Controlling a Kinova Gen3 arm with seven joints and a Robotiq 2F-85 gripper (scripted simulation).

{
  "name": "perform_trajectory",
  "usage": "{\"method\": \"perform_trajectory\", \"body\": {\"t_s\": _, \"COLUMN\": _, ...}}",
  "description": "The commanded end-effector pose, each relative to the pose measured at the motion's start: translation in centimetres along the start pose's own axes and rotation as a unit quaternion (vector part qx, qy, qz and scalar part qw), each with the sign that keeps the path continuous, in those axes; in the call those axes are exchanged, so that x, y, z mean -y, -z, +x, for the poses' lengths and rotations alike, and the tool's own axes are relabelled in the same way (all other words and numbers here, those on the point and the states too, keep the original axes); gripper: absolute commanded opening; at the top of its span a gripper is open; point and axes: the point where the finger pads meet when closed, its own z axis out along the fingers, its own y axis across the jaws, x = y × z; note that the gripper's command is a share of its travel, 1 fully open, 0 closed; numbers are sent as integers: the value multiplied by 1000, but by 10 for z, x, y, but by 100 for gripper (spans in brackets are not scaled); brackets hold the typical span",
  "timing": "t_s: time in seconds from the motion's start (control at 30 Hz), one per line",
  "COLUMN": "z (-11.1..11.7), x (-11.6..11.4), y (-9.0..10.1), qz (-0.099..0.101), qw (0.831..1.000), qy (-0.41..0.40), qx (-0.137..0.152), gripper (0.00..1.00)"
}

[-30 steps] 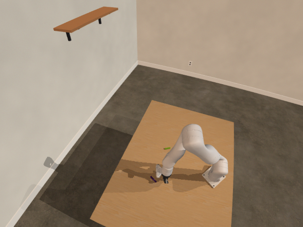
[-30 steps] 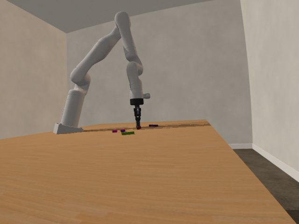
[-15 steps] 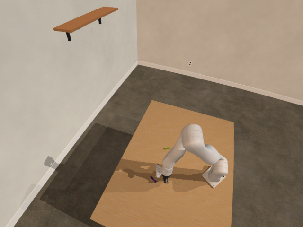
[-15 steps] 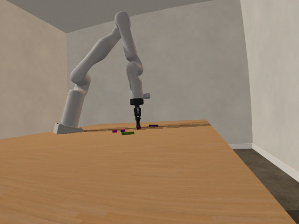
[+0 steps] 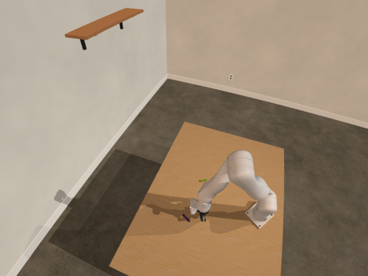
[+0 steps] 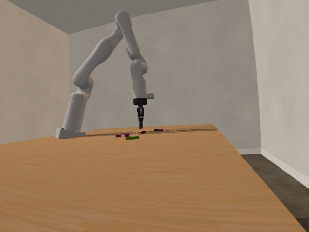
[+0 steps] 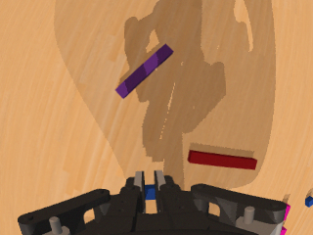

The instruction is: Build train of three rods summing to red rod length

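Note:
My gripper (image 5: 203, 219) (image 6: 141, 126) (image 7: 149, 181) is shut on a small blue rod (image 7: 151, 191) and holds it a little above the wooden table (image 5: 207, 252) (image 6: 149, 187) (image 7: 53, 92). The red rod (image 7: 222, 160) (image 6: 143, 132) lies flat just right of the fingers. The purple rod (image 7: 145, 70) (image 5: 186, 217) (image 6: 158, 129) lies slanted farther off. A lime rod (image 5: 203, 180) (image 6: 132, 137) lies apart. Two magenta rods (image 6: 118, 136) (image 6: 126, 135) lie near the lime one; magenta ends (image 7: 286, 211) and a second blue rod (image 7: 308, 202) show at the right edge of the wrist view.
The arm's base (image 5: 259, 219) (image 6: 67, 133) is bolted to the table near one edge. The arm's shadow falls across the table around the purple and red rods. A wall shelf (image 5: 102, 23) hangs far away.

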Motion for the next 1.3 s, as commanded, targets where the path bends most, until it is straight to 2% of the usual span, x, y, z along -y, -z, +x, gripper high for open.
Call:
{"method": "perform_trajectory", "body": {"t_s": 0.0, "z": 8, "x": 1, "y": 21, "qz": -3, "qw": 1000, "qy": 4, "qx": -13, "gripper": 5}}
{"method": "perform_trajectory", "body": {"t_s": 0.1, "z": 7, "x": 1, "y": 40, "qz": -3, "qw": 1000, "qy": 4, "qx": -13, "gripper": 5}}
{"method": "perform_trajectory", "body": {"t_s": 0.17, "z": 7, "x": 1, "y": 40, "qz": -3, "qw": 1000, "qy": 4, "qx": -13, "gripper": 5}}
{"method": "perform_trajectory", "body": {"t_s": 0.33, "z": 7, "x": 1, "y": 67, "qz": -3, "qw": 1000, "qy": 4, "qx": -13, "gripper": 5}}
{"method": "perform_trajectory", "body": {"t_s": 0.47, "z": 6, "x": 2, "y": 78, "qz": -3, "qw": 1000, "qy": 4, "qx": -13, "gripper": 5}}
{"method": "perform_trajectory", "body": {"t_s": 1.0, "z": 6, "x": -1, "y": 80, "qz": -3, "qw": 1000, "qy": 5, "qx": -13, "gripper": 5}}
{"method": "perform_trajectory", "body": {"t_s": 1.27, "z": 3, "x": -36, "y": 80, "qz": -5, "qw": 1000, "qy": 24, "qx": -9, "gripper": 5}}
